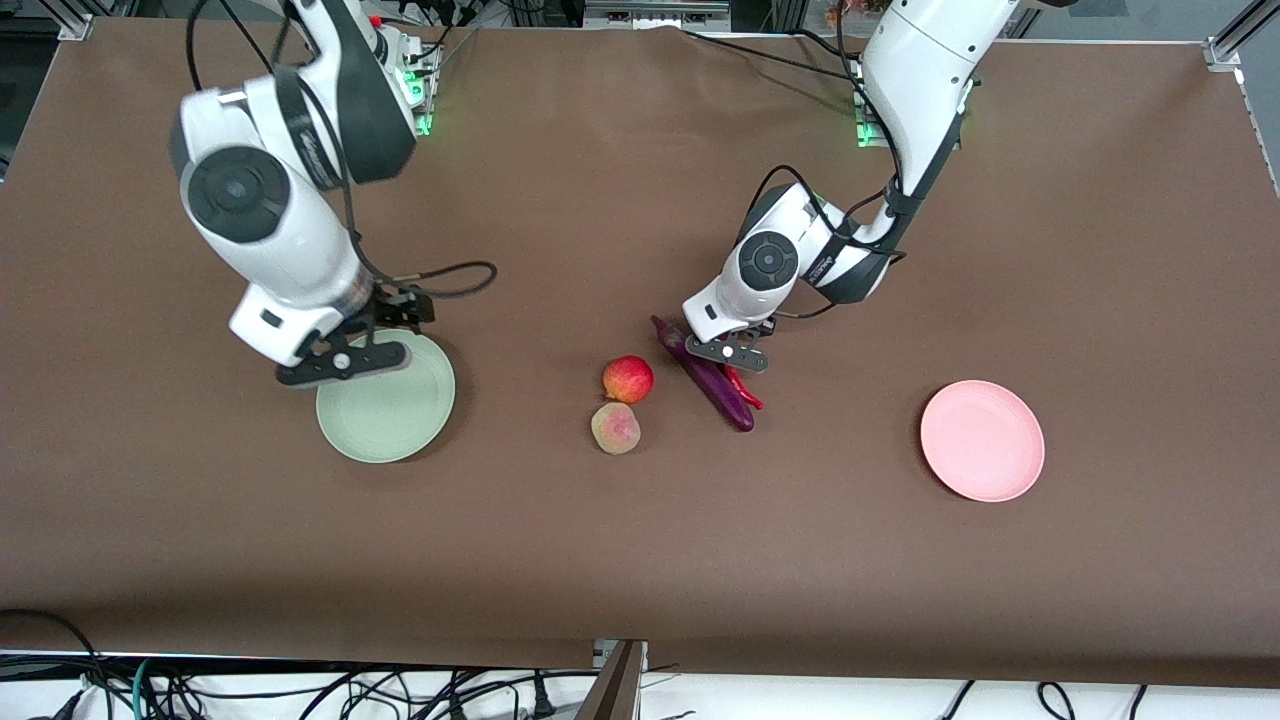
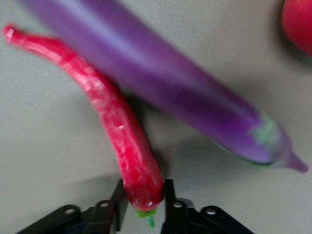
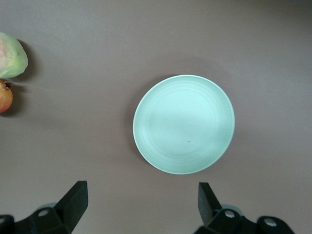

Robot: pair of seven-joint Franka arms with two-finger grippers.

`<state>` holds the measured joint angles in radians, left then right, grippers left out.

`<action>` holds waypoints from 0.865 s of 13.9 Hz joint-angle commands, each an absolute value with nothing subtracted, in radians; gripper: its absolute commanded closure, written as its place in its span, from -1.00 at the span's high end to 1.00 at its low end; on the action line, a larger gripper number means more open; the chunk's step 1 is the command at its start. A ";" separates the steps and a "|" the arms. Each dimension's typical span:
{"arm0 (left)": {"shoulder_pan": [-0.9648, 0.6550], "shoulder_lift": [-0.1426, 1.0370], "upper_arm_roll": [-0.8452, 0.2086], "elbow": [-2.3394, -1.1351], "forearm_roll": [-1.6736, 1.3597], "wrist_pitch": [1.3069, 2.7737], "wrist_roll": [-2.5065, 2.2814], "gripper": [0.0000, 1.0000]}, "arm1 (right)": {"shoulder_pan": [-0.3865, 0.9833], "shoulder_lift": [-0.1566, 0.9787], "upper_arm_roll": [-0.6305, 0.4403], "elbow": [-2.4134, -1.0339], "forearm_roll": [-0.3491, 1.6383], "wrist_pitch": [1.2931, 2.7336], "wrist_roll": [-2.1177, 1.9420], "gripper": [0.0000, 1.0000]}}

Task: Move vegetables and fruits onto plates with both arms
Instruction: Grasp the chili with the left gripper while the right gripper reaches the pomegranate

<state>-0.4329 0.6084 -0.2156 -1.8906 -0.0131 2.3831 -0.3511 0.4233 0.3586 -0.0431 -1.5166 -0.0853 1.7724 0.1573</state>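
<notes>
Left wrist view: left gripper (image 2: 142,202) closes on chili pepper (image 2: 114,122) beside eggplant (image 2: 161,83)

Purple eggplant (image 1: 712,380) laid diagonally mid-table, glossy. Red chili (image 2: 117,122) alongside, touching it, stem end between left gripper's fingers. Red pomegranate (image 1: 628,379) beside eggplant; peach (image 1: 616,428) touching it, nearer the camera. Green plate (image 1: 400,425) under right gripper (image 3: 141,207), pink plate (image 1: 982,440) at left arm's end; both empty.

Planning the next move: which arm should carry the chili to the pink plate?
Left. Its gripper is already closing on the chili beside the eggplant, nearer the pink plate. The right gripper hangs open over the green plate.
</notes>
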 commanded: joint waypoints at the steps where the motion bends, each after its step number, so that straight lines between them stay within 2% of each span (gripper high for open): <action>1: -0.446 0.612 -0.207 -1.890 -0.008 2.396 -0.357 -0.56 | 0.462 0.414 -0.048 -1.485 -0.024 1.820 0.263 1.00; 2: -0.446 0.611 -0.207 -1.890 -0.008 2.395 -0.357 -0.87 | 0.472 0.464 -0.048 -1.473 0.032 1.883 0.331 1.00; 3: -0.445 0.601 -0.207 -1.888 -0.008 2.384 -0.356 -1.00 | 0.488 0.516 -0.048 -1.444 0.081 1.931 0.381 1.00; 4: -0.437 0.574 -0.207 -1.887 -0.008 2.361 -0.350 -1.00 | 0.503 0.576 -0.048 -1.396 0.133 1.948 0.426 1.00; 7: -0.411 0.477 -0.195 -1.868 -0.006 2.173 -0.344 -1.00 | 0.544 0.740 -0.048 -1.218 0.233 1.960 0.569 1.00; 9: -0.356 0.447 -0.195 -1.853 -0.005 2.132 -0.344 -1.00 | 0.581 0.785 -0.048 -1.198 0.235 2.044 0.659 0.99; 12: -0.237 0.416 -0.193 -1.798 0.125 1.967 -0.339 -1.00 | 0.627 0.841 -0.046 -1.190 0.236 2.144 0.756 1.00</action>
